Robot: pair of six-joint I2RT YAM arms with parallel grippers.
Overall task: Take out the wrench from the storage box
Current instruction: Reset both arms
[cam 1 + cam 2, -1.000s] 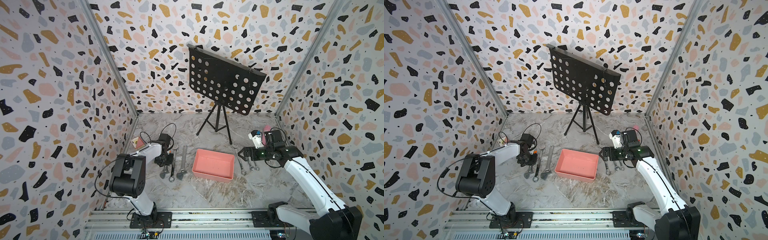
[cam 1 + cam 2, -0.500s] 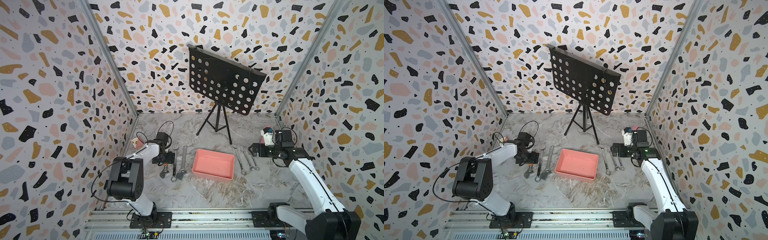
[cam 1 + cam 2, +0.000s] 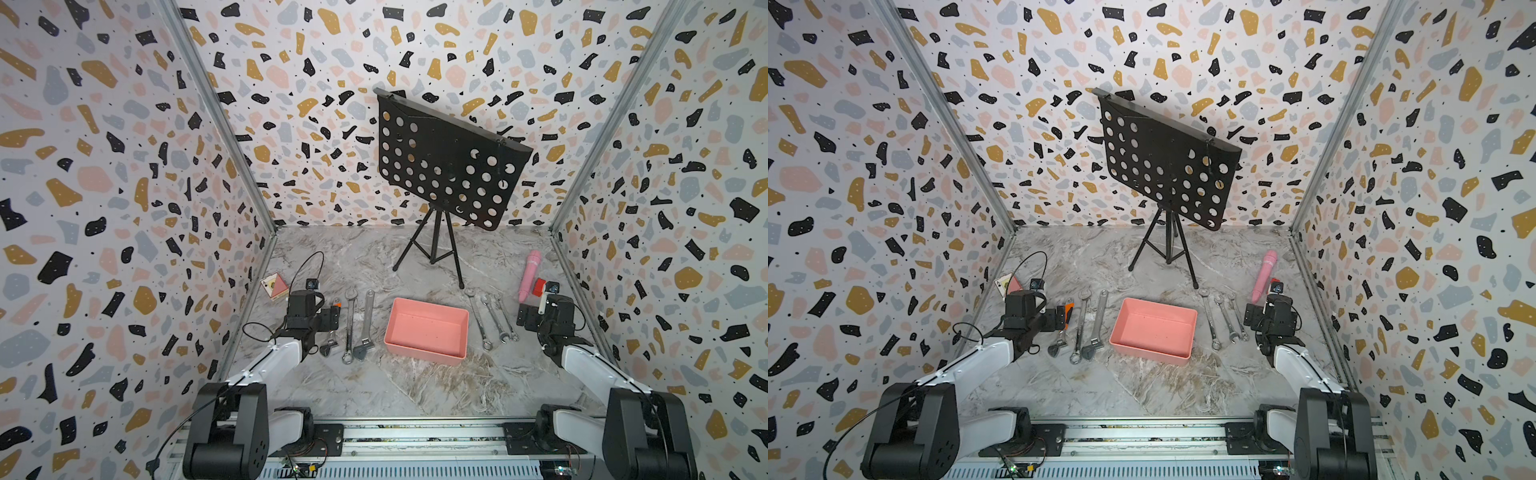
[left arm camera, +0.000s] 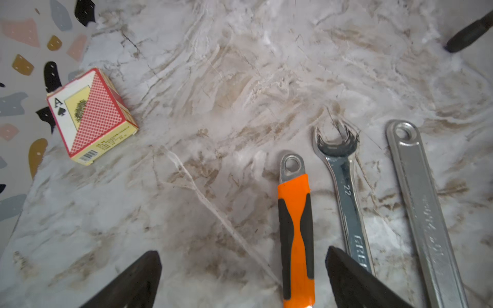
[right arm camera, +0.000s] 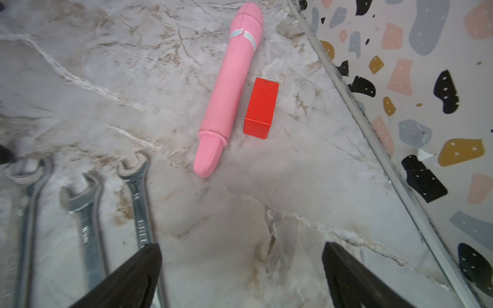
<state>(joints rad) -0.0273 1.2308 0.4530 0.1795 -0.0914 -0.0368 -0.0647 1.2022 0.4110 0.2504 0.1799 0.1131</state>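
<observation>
The salmon-pink storage box [image 3: 424, 355] [image 3: 1152, 328] stands empty at mid-table. Left of it lie an orange-handled adjustable wrench [image 4: 296, 226] [image 3: 1061, 343], a combination wrench [image 4: 344, 186] [image 3: 350, 324] and a big adjustable wrench [image 4: 421, 208] [image 3: 365, 324]. My left gripper [image 4: 242, 252] [image 3: 332, 318] is open over the orange handle, which lies loose between the fingers, nearer one. Three more combination wrenches [image 3: 494, 318] [image 5: 86, 213] lie right of the box. My right gripper [image 5: 241, 244] [image 3: 524, 318] is open and empty beside them, over bare table.
A black music stand [image 3: 449, 166] on a tripod stands at the back. A pink cylinder [image 5: 232, 88] and a red block [image 5: 261, 106] lie by the right wall. A playing-card box [image 4: 90, 114] sits by the left wall. Terrazzo walls enclose three sides.
My left gripper has opened and let go of the orange-handled wrench, which now lies on the table. My right arm has drawn back from the wrenches toward the right wall.
</observation>
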